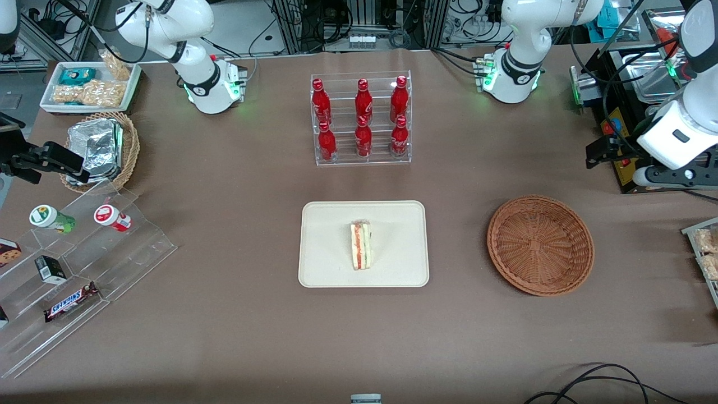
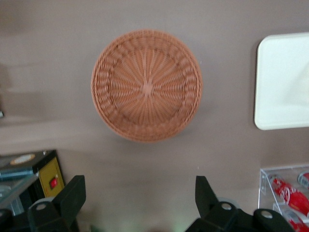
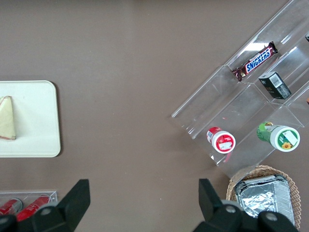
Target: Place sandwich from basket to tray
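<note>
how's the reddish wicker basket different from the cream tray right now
The basket is round, woven and reddish-brown; the tray is rectangular, smooth and cream. The basket holds nothing; the tray carries the sandwich. Both sit flat on the table. The left gripper hangs open off to the side of the basket, holding nothing.

Gripper (image 2: pixel 140 198) wide open, high over table beside basket (image 1: pixel 540 244); bare table between basket and tray (image 1: pixel 320 269); bottle rack (image 1: pixel 362 119) farther off.
</note>
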### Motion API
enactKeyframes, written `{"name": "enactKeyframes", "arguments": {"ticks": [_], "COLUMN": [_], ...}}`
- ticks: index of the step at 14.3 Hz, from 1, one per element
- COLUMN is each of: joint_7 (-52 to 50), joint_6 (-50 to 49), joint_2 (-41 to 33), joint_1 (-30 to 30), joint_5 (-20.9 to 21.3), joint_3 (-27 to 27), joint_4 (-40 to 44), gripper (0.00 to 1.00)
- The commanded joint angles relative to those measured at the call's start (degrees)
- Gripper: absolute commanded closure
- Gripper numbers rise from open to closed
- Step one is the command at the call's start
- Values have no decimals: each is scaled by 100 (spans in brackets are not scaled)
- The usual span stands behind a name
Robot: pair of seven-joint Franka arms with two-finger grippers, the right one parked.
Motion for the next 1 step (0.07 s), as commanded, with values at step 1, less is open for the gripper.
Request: {"name": "enactKeyframes", "arguments": {"ticks": [1], "joint_7": [92], "joint_6": [136], "joint_2": [23], "joint_1": [87], "joint_5": [43], "joint_3": [-102], "joint_4": [93], "gripper": [0]}}
